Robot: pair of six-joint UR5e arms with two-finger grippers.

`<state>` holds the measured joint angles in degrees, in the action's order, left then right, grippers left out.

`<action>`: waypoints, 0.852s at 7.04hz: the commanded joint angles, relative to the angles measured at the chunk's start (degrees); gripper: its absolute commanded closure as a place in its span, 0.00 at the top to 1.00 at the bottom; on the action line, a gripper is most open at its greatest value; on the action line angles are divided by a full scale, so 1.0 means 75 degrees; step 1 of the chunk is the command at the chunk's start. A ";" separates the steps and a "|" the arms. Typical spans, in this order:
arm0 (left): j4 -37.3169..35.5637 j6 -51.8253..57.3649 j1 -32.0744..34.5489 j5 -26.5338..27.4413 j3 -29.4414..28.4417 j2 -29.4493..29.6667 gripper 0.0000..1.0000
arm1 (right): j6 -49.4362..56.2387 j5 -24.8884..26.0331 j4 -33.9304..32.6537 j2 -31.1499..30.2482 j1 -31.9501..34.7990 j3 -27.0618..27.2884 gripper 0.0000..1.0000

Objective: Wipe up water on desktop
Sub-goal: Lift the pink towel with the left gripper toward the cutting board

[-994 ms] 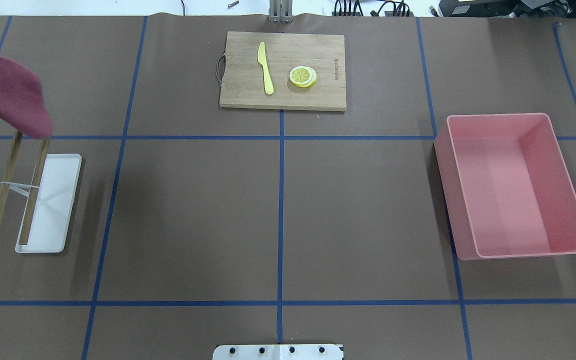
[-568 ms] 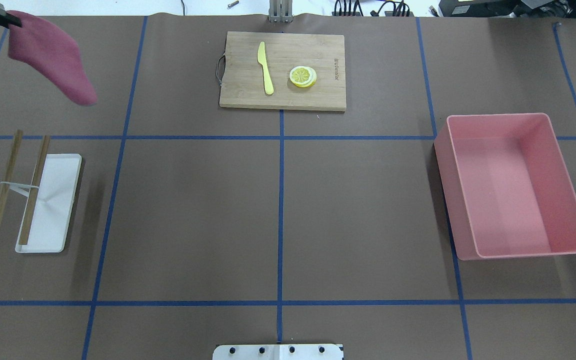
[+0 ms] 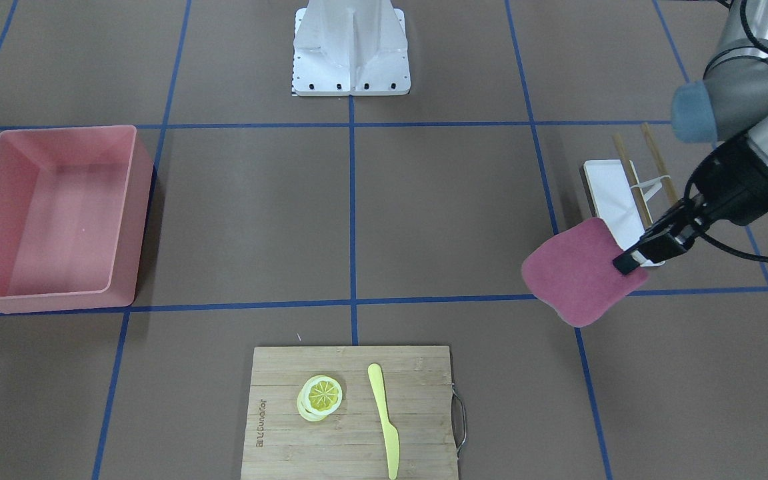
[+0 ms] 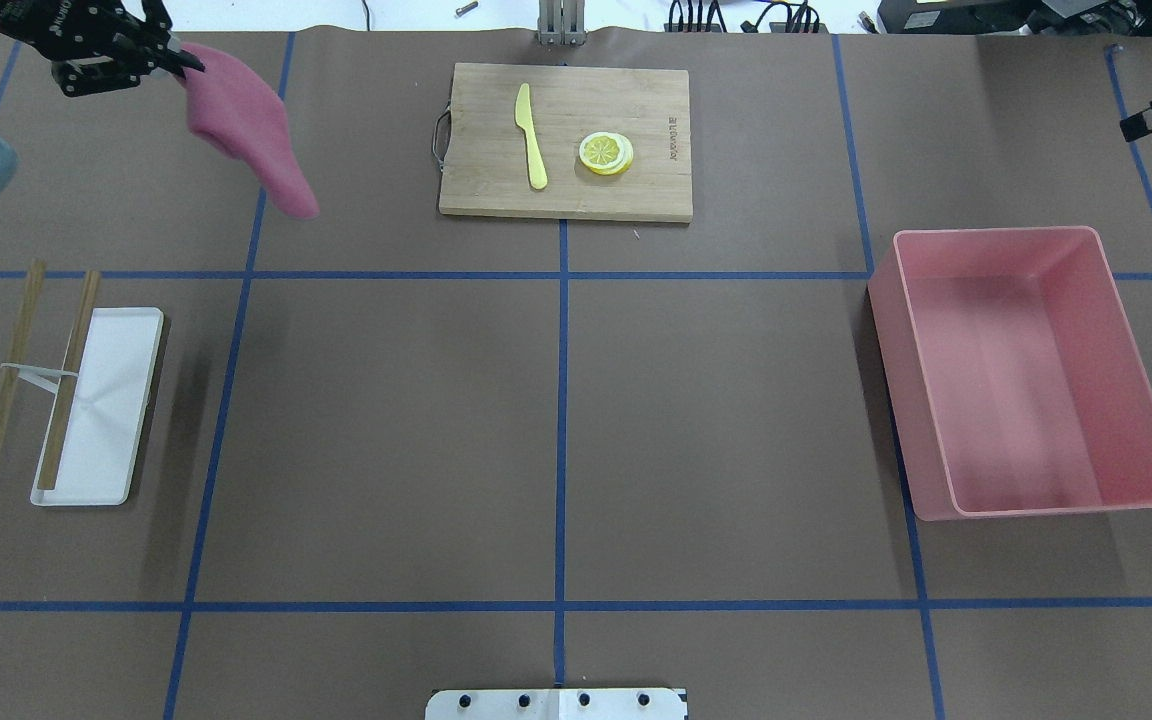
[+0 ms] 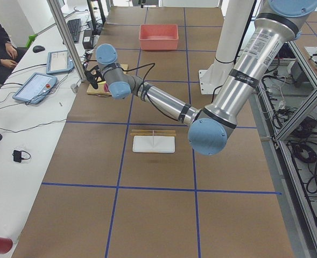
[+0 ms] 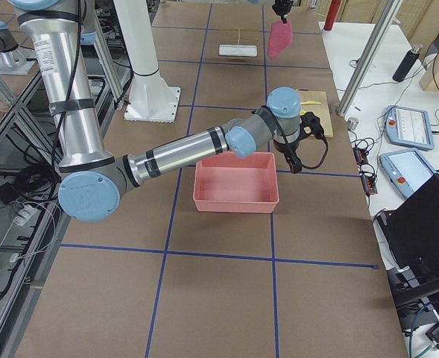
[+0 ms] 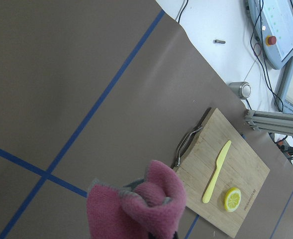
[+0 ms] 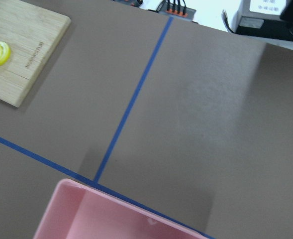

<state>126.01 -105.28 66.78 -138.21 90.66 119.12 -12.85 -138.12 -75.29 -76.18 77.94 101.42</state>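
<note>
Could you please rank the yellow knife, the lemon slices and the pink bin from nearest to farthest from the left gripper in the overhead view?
From the left gripper:
1. yellow knife, left on the cutting board
2. lemon slices, right of the knife
3. pink bin, far right

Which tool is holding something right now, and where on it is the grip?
The left tool pinches the pink cloth at one edge; the rest hangs free over the desktop. Nothing shows in the right tool.
</note>
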 commanded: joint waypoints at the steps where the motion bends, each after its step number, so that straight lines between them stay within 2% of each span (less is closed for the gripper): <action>1: -0.1382 -0.0971 -0.0559 0.0415 0.0169 0.0929 0.00 | -0.0707 0.0110 0.0041 0.0849 -0.0952 0.0456 1.00; 2: -0.1878 -0.1381 -0.1071 0.1054 0.0367 0.1166 0.00 | -0.0990 0.0842 0.0042 0.1224 -0.1538 0.0817 1.00; 3: -0.2057 -0.1976 -0.1483 0.1595 0.0438 0.1377 0.00 | -0.1121 0.1684 0.0042 0.1239 -0.2298 0.1319 1.00; 5: -0.2642 -0.2823 -0.1837 0.1694 0.0427 0.1939 0.00 | -0.1951 0.2974 0.0054 0.1461 -0.3739 0.1733 1.00; 6: -0.2807 -0.3105 -0.1954 0.1705 0.0369 0.2163 0.00 | -0.2035 0.4119 0.0158 0.1740 -0.4675 0.1769 1.00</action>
<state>106.87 -125.66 53.40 -125.76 93.73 133.16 -26.33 -116.10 -74.71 -65.09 50.68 113.72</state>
